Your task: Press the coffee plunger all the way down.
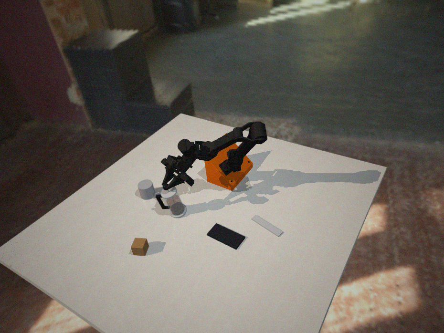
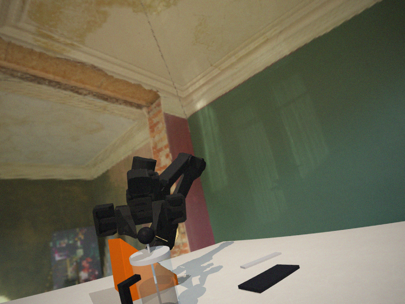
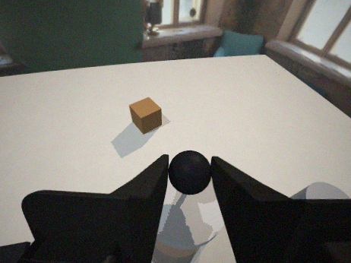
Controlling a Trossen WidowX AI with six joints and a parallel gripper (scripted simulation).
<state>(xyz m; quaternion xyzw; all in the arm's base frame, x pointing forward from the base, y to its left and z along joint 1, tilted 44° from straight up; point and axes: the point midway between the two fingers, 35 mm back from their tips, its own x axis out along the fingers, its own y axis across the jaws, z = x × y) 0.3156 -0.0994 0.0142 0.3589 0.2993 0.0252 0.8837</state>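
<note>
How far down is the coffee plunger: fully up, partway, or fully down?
Nearly down. In the exterior view its black knob sits just above the lid, a short bit of rod still showing. The hand grips it.

Gripper (image 2: 146, 236) clamped on plunger knob (image 2: 145, 234) just above lid (image 2: 153, 255).

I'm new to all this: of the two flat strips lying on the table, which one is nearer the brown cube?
The black slab. It lies between the cube and the thinner white strip, which sits farther off toward the table's right side.
</note>
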